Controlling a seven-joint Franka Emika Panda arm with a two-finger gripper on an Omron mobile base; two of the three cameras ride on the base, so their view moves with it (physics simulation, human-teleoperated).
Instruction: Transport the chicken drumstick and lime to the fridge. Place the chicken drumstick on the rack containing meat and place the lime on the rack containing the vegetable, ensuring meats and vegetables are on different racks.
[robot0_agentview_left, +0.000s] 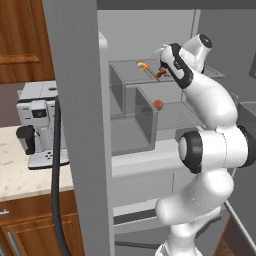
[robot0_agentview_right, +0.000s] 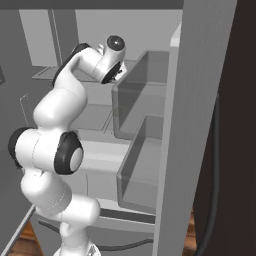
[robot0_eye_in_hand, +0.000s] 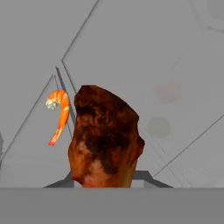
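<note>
The arm reached up from the lower right of the left base view into the open fridge (robot0_agentview_left: 150, 30), its hand ending at the upper shelf near the top centre of the frame. There the gripper (robot0_agentview_left: 161, 70) was closed on the chicken drumstick (robot0_agentview_left: 161, 73), a small brown piece showing just below the dark wrist, over the upper shelf (robot0_agentview_left: 127, 75). In the hand view the drumstick (robot0_eye_in_hand: 105, 138) stood large at lower centre, glossy brown and orange, rising from the bottom edge where the fingers gripped it; the fingertips themselves were hidden behind it.

The meat (robot0_agentview_left: 143, 65) – an orange, curved shrimp-like piece – lay on the same upper shelf, just left of the drumstick in the left base view. The hand view showed it (robot0_eye_in_hand: 59, 114) left of centre, close beside the drumstick but apart from it; whether the drumstick touched the shelf could not be told.

The round red-orange vegetable (robot0_agentview_left: 158, 104) sat on the shelf below, near the middle of the left base view, well apart from the meat.

In the right base view the arm rose from the lower left, and the gripper (robot0_agentview_right: 118, 75) pointed into the fridge at upper centre, its fingers too small to make out. A coffee machine (robot0_agentview_left: 37, 125) stood on the counter (robot0_agentview_left: 20, 175) at the left edge of the left base view.
</note>
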